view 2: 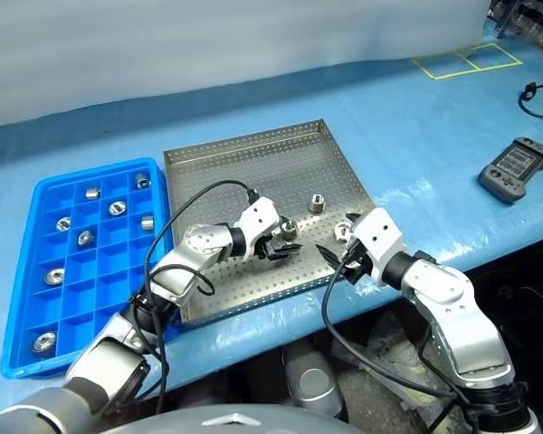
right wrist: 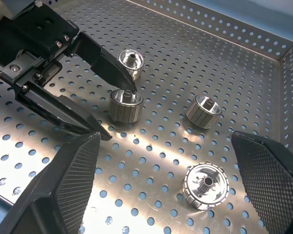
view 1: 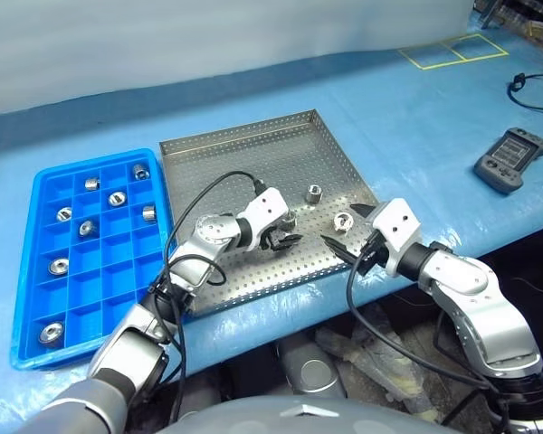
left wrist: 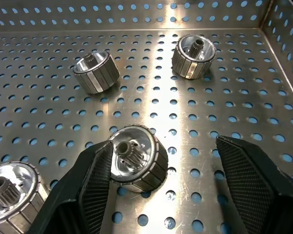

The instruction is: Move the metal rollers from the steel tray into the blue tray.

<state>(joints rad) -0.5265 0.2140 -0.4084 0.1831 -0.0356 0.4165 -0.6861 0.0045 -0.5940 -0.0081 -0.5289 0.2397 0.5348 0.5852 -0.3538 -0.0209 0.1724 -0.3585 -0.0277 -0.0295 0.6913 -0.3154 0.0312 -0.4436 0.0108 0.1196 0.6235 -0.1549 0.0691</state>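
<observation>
Table: a blue sheet [view 1: 416, 117] covers the whole bench, and both trays sit on it side by side.
Steel tray [view 1: 244, 154]: perforated floor, low rim, sitting just right of the blue one; both grippers are over its near half.
Blue tray [view 1: 36, 271]: gridded compartments, eight rollers [view 1: 58, 267] already sitting in separate cells, most cells bare.
Right gripper [view 1: 348, 228]: fingers spread wide, hovering at the steel tray's near right corner, nothing between them.
Left gripper [left wrist: 161, 175]: fingers apart and low over the steel tray floor, straddling one roller [left wrist: 136, 158]; one fingertip [left wrist: 100, 165] sits right against its side, the other stands off it, so no clamp on it.
Handheld controller [view 1: 511, 160]: dark grey, lying well off to the right on the sheet.
Metal rollers in the steel tray: four of them, one between the left fingers, one just beside it [right wrist: 131, 59], one further back [view 1: 314, 193], one close to the right gripper [right wrist: 206, 185].
</observation>
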